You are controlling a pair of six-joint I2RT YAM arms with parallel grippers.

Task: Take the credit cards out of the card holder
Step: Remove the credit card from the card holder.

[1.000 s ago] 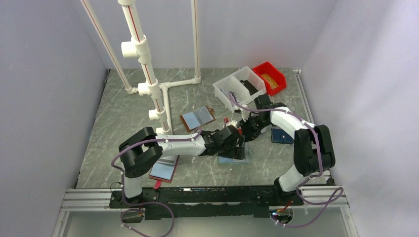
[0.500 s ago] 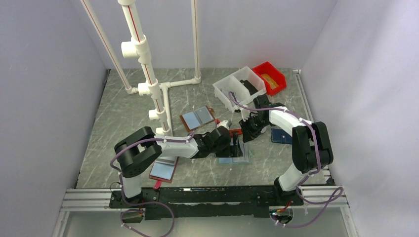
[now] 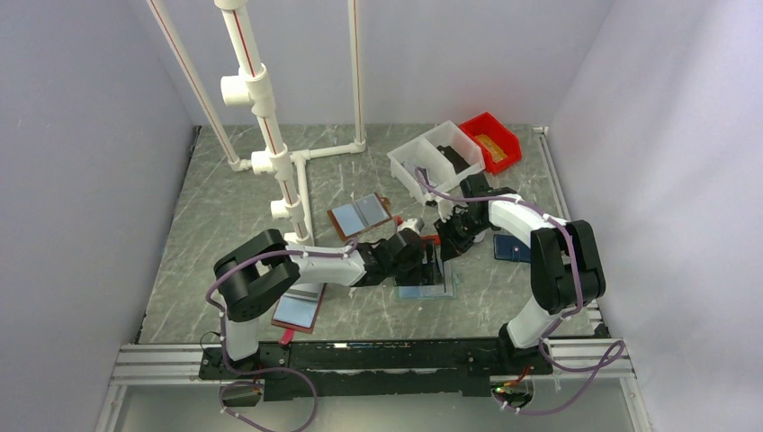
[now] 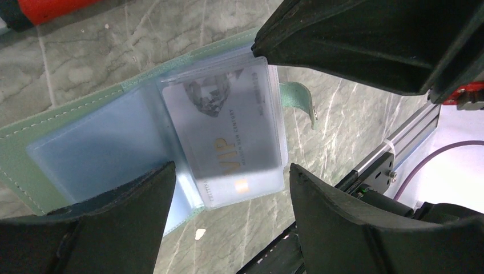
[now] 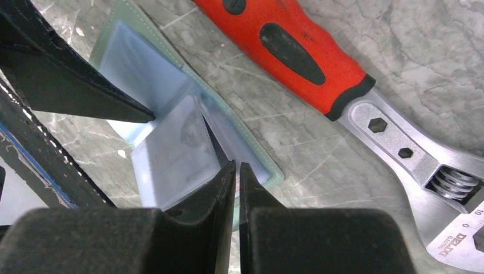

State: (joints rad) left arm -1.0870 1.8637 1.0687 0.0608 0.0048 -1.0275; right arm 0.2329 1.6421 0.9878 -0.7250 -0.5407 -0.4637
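Observation:
The card holder (image 4: pixel 68 123) lies open on the table, with mint-green edges and blue-grey clear sleeves; it also shows in the top view (image 3: pixel 425 286) and the right wrist view (image 5: pixel 122 40). One raised sleeve holds a grey credit card (image 4: pixel 228 131) printed "VIP". My left gripper (image 4: pixel 231 171) is open, with its fingers astride that sleeve; in the top view it (image 3: pixel 428 265) hangs over the holder. My right gripper (image 5: pixel 236 166) is shut at the sleeve's (image 5: pixel 174 151) corner and seems to pinch it. No brown or tan card shows.
A red-handled adjustable wrench (image 5: pixel 297 51) lies just beyond the holder. A brown-edged folder (image 3: pixel 360 214), a maroon-edged folder (image 3: pixel 300 309) and a dark blue folder (image 3: pixel 513 247) lie around. A white bin (image 3: pixel 436 162), a red bin (image 3: pixel 490 141) and a PVC pipe frame (image 3: pixel 270 162) stand behind.
My left gripper has drawn back a little to the left over the holder. My right gripper has shifted slightly and stays at the holder's far side.

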